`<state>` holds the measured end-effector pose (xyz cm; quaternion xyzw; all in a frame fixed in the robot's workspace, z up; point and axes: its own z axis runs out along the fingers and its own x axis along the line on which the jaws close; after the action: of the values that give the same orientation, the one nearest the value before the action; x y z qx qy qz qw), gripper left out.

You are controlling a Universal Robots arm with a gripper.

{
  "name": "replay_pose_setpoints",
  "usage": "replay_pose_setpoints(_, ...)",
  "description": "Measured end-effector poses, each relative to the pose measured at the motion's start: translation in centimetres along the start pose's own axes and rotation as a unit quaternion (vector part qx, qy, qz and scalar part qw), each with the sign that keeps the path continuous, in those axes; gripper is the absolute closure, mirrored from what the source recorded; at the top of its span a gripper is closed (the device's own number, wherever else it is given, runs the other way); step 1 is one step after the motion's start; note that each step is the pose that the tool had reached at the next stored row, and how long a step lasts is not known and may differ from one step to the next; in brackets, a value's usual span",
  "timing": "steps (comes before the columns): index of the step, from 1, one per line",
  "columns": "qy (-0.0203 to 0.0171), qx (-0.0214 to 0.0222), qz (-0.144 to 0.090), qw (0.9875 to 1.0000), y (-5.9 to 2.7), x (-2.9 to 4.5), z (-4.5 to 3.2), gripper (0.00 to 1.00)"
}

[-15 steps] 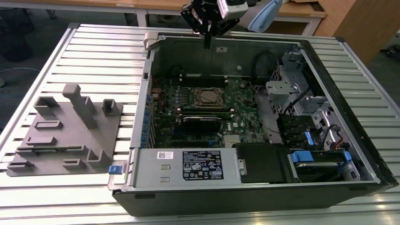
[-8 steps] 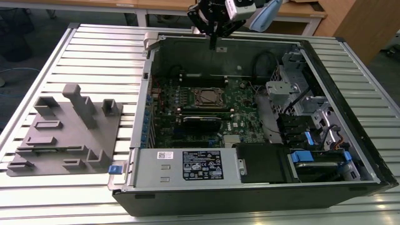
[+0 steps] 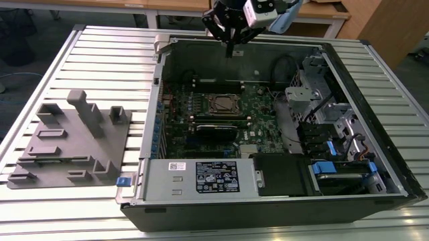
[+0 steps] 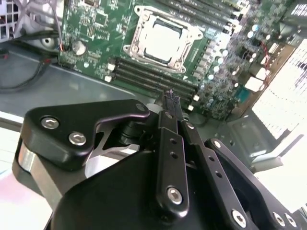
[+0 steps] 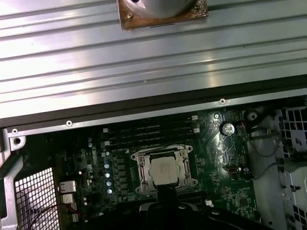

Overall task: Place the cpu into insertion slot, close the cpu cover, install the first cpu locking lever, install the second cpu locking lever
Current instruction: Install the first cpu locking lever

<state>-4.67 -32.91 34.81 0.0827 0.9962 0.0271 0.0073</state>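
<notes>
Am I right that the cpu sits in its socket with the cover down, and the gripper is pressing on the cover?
Not quite. The cpu does sit in the insertion slot with the cpu cover down around it, but the gripper is not pressing on it: the exterior view shows it raised above the case's far wall, apart from the board.

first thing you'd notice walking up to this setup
The open computer case lying on the slatted metal table, its green motherboard exposed. At the board's centre the silvery cpu sits in its socket with the cpu cover framing it. The black gripper hangs above the case's far wall, fingers pressed together and holding nothing.
</notes>
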Motion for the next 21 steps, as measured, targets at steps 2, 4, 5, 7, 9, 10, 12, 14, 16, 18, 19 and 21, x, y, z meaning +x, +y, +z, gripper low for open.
replay_pose_setpoints(2, 0.0000, -0.0001, 0.000, 1.0000, -0.25, -0.04, 0.22, 0.89)
replay_pose_setpoints(4, 0.0000, 0.0000, 0.000, 1.0000, -0.40, -0.06, 0.56, 0.89)
replay_pose_setpoints(5, 0.0000, 0.0000, 0.000, 1.0000, -0.47, -0.06, 0.74, 0.89)
replay_pose_setpoints(7, 0.0000, 0.0000, 0.000, 1.0000, -0.58, -0.07, 1.10, 0.89)
replay_pose_setpoints(9, 0.0000, 0.0000, 0.000, 1.0000, -0.68, -0.08, 1.46, 0.89)
replay_pose_setpoints(10, 0.0000, 0.0000, 0.000, 1.0000, -0.71, -0.08, 1.64, 0.89)
replay_pose_setpoints(12, 0.0000, 0.0000, 0.000, 1.0000, -0.75, -0.08, 1.97, 0.89)
replay_pose_setpoints(14, 0.0001, 0.0001, 0.000, 1.0000, -0.75, -0.09, 2.02, 0.89)
replay_pose_setpoints(16, 0.0000, 0.0001, 0.000, 1.0000, -0.75, -0.09, 2.02, 0.89)
replay_pose_setpoints(18, 0.0000, 0.0000, 0.000, 1.0000, -0.81, -0.10, 2.03, 0.89)
replay_pose_setpoints(19, 0.0000, 0.0000, 0.000, 1.0000, -0.87, -0.11, 2.05, 0.89)
replay_pose_setpoints(21, 0.0000, 0.0000, 0.000, 1.0000, -1.10, -0.14, 2.13, 0.89)
